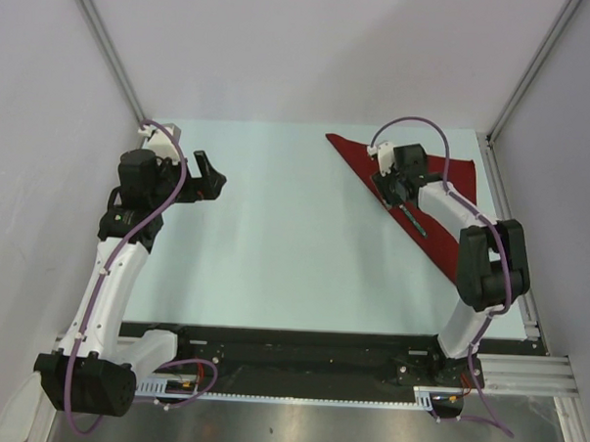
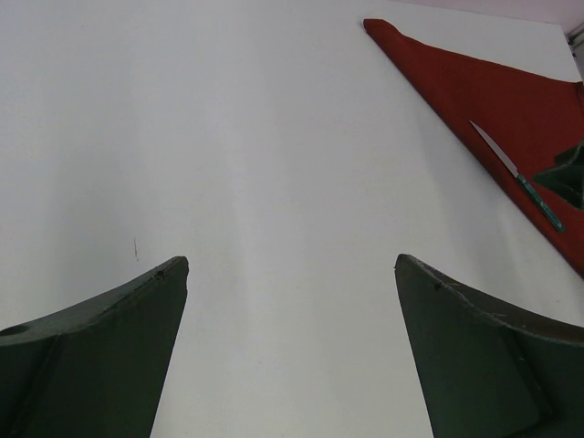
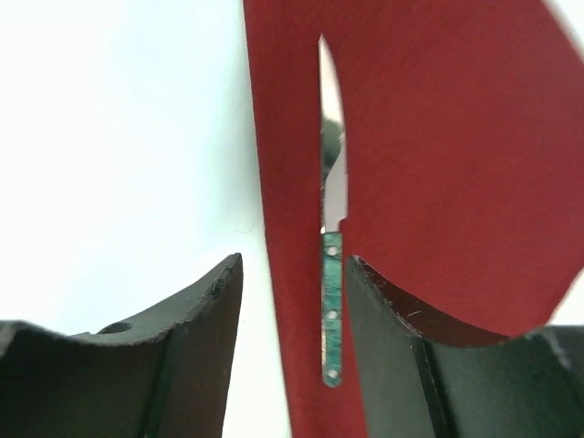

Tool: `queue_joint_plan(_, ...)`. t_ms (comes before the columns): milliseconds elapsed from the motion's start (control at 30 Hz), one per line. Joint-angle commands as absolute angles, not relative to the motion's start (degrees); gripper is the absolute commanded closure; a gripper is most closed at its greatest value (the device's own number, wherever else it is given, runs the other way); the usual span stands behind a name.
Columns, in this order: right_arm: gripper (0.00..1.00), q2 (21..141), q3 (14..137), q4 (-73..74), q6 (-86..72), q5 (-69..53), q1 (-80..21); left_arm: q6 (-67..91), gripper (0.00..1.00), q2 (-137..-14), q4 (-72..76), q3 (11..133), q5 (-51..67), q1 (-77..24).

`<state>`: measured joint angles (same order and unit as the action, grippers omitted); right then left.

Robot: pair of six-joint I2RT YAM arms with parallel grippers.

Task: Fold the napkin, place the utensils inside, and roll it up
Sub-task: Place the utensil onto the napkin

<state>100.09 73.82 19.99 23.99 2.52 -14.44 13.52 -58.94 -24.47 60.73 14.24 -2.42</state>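
Folded napkin (image 1: 361, 165) lies at far right of bench (image 1: 274, 259). Knife (image 3: 331, 301) rests on napkin by its long edge. Right tool (image 3: 294, 265) is open, above the knife handle. Left tool (image 2: 290, 265) is open and empty, well left of napkin.

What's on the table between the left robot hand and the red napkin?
Nothing. In the left wrist view, only bare table lies between the left gripper and the napkin. The top view agrees.

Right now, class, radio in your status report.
Left gripper open, over table. Right gripper open, above knife lying flat on napkin. Nothing blocking.
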Motion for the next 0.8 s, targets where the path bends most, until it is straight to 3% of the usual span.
queue_joint_plan(0,0.51,103.71,71.90,17.14,21.45,4.22,-13.88,13.80,0.00,-58.53,-22.32,60.56,15.56,-1.76)
queue_joint_plan(767,0.67,110.65,71.63,15.64,22.94,4.75,-12.57,13.97,0.00,-58.71,-22.32,60.47,15.91,-1.76)
